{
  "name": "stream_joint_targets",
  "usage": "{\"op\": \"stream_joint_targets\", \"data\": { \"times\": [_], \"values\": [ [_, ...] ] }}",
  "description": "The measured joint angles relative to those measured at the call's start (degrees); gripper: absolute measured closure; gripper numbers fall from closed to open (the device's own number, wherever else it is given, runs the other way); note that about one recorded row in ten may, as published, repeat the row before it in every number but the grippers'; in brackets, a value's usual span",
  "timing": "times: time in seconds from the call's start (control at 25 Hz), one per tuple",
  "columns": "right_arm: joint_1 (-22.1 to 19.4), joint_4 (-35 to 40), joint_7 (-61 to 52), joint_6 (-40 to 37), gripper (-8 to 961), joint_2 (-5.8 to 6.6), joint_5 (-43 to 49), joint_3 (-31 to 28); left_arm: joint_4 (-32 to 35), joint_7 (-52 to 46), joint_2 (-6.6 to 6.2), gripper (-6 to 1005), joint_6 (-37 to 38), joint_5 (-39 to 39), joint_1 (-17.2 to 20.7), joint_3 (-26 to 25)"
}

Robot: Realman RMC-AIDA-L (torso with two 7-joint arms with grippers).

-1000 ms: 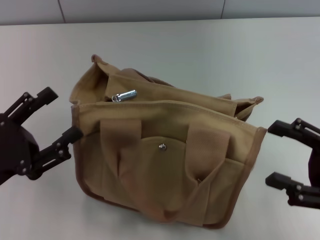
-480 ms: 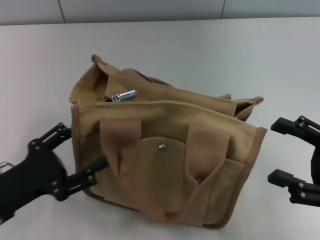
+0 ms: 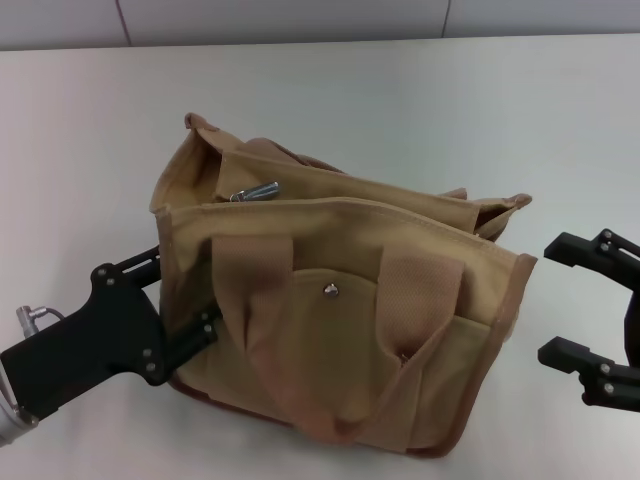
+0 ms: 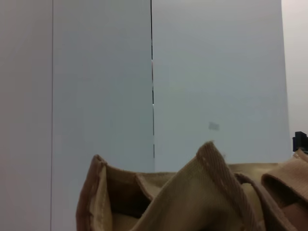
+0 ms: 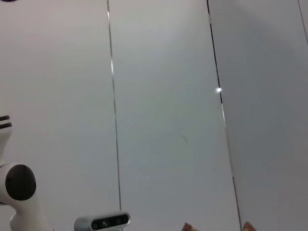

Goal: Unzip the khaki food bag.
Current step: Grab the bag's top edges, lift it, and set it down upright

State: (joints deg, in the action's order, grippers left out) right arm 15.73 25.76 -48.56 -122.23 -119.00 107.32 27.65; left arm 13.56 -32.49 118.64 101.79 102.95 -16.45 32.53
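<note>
The khaki food bag (image 3: 340, 340) stands upright on the table in the head view, its front pocket and metal snap (image 3: 327, 290) facing me. Its silver zipper pull (image 3: 258, 190) lies on top near the bag's left end. My left gripper (image 3: 180, 298) is open and straddles the bag's left front corner, one finger at the end wall, the other against the front face. The bag's top end also shows in the left wrist view (image 4: 202, 197). My right gripper (image 3: 548, 300) is open and empty, a short way off the bag's right end.
The bag stands on a pale grey table (image 3: 420, 100) with a wall at its far edge. The right wrist view shows wall panels, a camera bar (image 5: 102, 222) and a sliver of tan fabric (image 5: 186, 226).
My left gripper moved in to the right and began to close on the bag's left end; the bag was nudged slightly rightward. The right gripper barely moved.
</note>
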Motion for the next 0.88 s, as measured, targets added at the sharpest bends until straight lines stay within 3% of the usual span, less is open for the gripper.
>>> {"op": "stream_joint_targets", "data": {
  "times": [0.36,0.88],
  "values": [
    [0.0,0.0,0.0,-1.0,111,-0.01,-0.1,-2.4,0.0,0.1,0.07,678,-0.8,-0.4,-1.8,-0.1],
    [0.7,-3.4,-0.7,-2.6,111,-0.18,-0.2,-20.0,0.2,0.2,0.19,776,-0.5,-2.6,-6.5,-0.2]
  ]
}}
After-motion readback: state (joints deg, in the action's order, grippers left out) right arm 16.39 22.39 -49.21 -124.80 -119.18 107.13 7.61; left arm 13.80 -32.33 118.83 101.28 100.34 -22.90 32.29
